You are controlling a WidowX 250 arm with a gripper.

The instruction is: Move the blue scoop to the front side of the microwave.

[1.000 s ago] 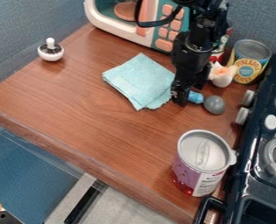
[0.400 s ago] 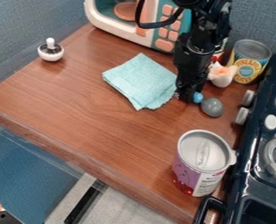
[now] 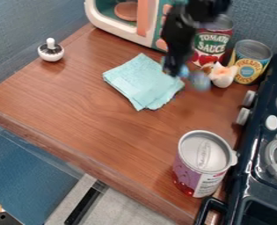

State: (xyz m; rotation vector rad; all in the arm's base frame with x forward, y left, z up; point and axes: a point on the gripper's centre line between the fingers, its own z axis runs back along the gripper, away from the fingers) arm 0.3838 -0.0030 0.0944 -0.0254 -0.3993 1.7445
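1. Hanging nr the cloth's (image 3: 137, 85) upper R corner in the camera view, the claw (image 3: 174, 74) was closed round the handle of the blue scoop (image 3: 199, 81), gap prob. just the handle's width; blur hid how firm the grip was.
2. The scoop's grey bowl stuck out R of the claw, nr the white-and-orange lump (image 3: 223, 75) and below the tomato can (image 3: 212, 44).
3. Main risk, prob.: scoop twisting or slipping, b/c it was held by the handle w/ the heavier-looking bowl out to one side.
4. A swing R could knock the lump or tomato can; pineapple can (image 3: 250, 66) stood just beyond.
5. Going too low could drag the cloth, b/c it lay btwn claw and open counter.
6. Cutting in too close could bump the microwave's (image 3: 120, 31) lower edge or its door.
7. Best room was L of the cloth, before the microwave: bare counter (image 3: 90, 81) out to the shaker (image 3: 51, 51), which needed a wide berth.
8. Counter's front edge ran well below; tub (image 3: 203, 165) and stove (image 3: 264, 145) bounded the R side, prob. no bother.
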